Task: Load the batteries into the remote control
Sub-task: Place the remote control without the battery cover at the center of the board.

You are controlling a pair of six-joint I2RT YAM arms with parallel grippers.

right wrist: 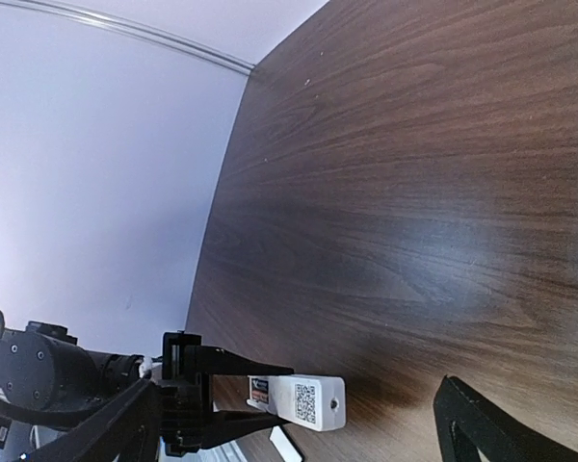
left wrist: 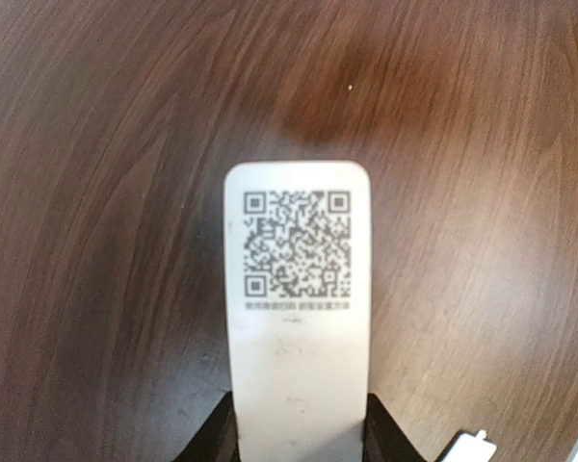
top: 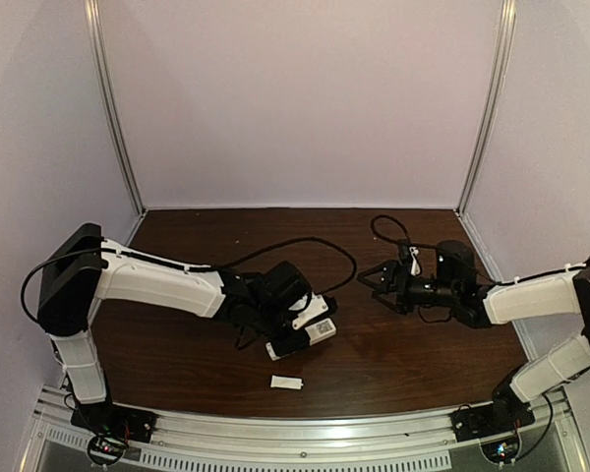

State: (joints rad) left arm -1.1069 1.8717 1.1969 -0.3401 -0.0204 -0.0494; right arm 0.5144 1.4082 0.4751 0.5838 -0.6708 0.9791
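My left gripper [top: 303, 334] is shut on the white remote control [top: 320, 330] and holds it level a little above the table, back side up. In the left wrist view the remote [left wrist: 297, 289] shows a QR code, and the black jaws clamp its near end. My right gripper [top: 374, 286] is open and empty, to the right of the remote and facing it; its fingers [right wrist: 467, 423] are clear of the remote [right wrist: 313, 401]. A small reddish patch [right wrist: 259, 391] shows at the remote's gripped end; I cannot tell whether it is a battery. No loose batteries are in view.
A small flat white cover piece [top: 286, 383] lies on the brown table [top: 413, 354] in front of the left gripper; it also shows in the left wrist view [left wrist: 467, 449]. Pale walls enclose the back and sides. A black cable [top: 305, 244] loops behind the left arm.
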